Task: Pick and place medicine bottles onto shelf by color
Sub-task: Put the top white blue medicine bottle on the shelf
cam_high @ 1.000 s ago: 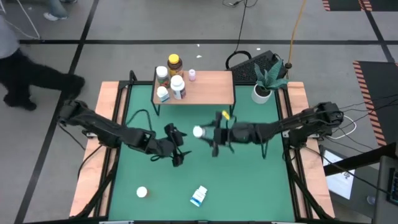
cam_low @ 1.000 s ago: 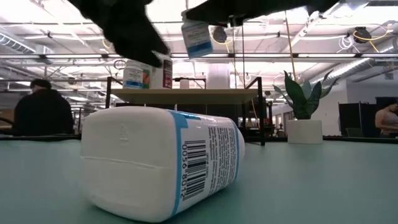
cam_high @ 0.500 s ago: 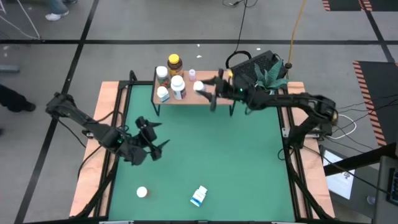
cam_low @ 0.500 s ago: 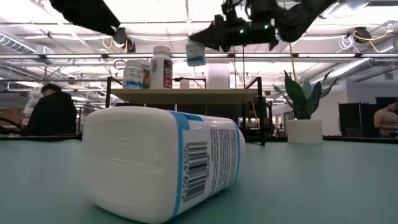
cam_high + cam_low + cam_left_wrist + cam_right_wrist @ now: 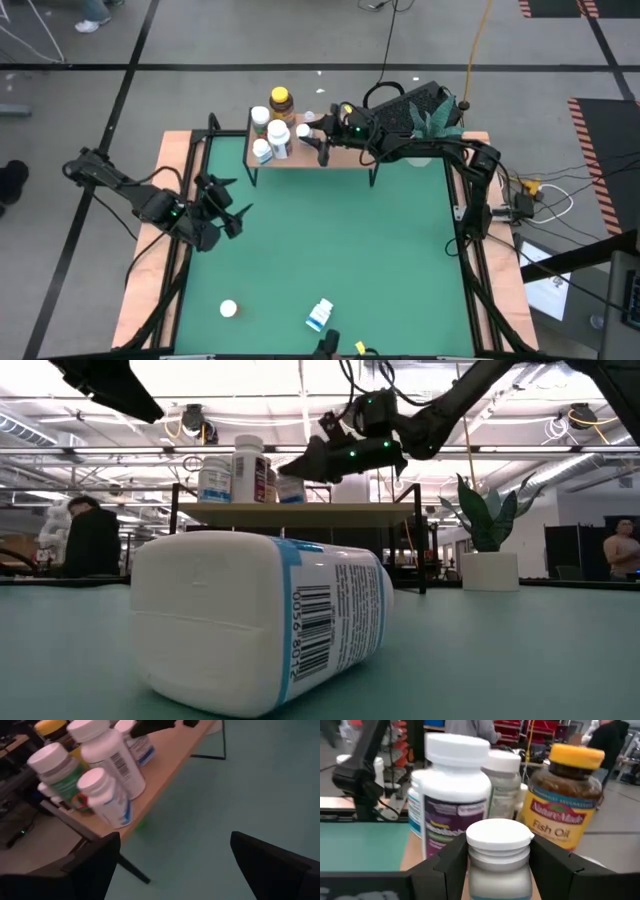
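Overhead, the green-topped table [image 5: 330,250] carries a low light-wood shelf with black legs [image 5: 345,150] at its far edge. At the shelf's left end white pill bottles and an amber yellow-lidded bottle [image 5: 281,101] stand clustered. Beside them the right gripper [image 5: 314,133] clasps a small white-capped bottle [image 5: 499,855]. Near the table's left edge, the left gripper [image 5: 222,196] is spread wide, empty. A blue-labelled white bottle [image 5: 320,315] lies by the near edge.

Right gripper [image 5: 318,130] holds a white bottle [image 5: 303,131] over the shelf [image 5: 345,152].
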Motion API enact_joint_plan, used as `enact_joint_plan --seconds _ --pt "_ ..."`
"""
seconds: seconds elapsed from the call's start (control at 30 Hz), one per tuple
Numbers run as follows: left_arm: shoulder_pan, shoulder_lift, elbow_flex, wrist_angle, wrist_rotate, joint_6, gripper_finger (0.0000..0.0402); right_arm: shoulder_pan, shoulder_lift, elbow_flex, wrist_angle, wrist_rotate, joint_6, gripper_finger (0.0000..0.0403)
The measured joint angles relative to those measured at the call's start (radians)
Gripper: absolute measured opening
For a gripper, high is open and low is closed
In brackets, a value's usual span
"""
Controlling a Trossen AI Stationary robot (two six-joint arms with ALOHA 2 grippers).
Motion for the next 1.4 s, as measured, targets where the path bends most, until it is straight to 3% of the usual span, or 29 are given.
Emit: enact_joint_plan --seconds 0.53,1.4 --pt "0.001 -0.019 0.000 -0.002 -0.005 0.003 0.0381 -0.068 -0.002 -0.005 0.040 -0.144 0.074 0.0178" --pt "0.001 -0.019 0.000 -0.001 -0.015 0.003 0.0381 -0.058 0.006 -0.006 0.055 -0.145 0.068 0.0184"
